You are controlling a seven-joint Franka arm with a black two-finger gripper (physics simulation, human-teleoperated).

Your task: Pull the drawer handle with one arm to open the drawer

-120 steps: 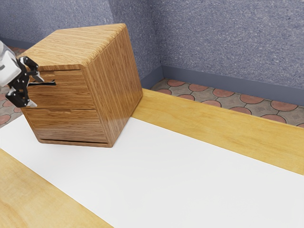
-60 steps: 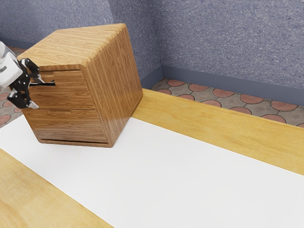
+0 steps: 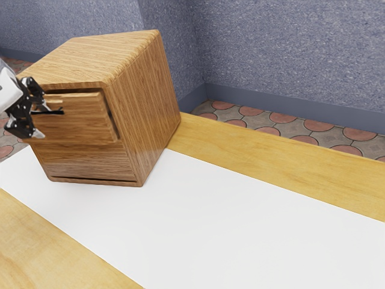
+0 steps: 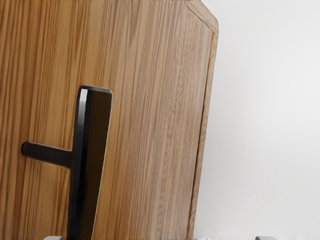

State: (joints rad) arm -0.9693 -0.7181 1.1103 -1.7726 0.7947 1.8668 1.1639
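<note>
At the far left of the exterior view, the gripper (image 3: 34,112) is open around the drawer handle (image 3: 52,111), one finger above the bar and one below; the top drawer (image 3: 81,117), flush with its neighbour a second ago, now stands partly out of the cabinet (image 3: 129,66) in the upper left, with a shadowed gap showing at its side; so the pull is working, though I judge there is travel left. The lower drawer (image 3: 84,158) sits shut. In the wrist view the handle bar is just ahead of the hand, on the drawer front (image 4: 150,125). The gripper is almost at the frame's left edge, so the room behind it cannot be judged; rightward, the white counter (image 3: 228,223) lies open.
</note>
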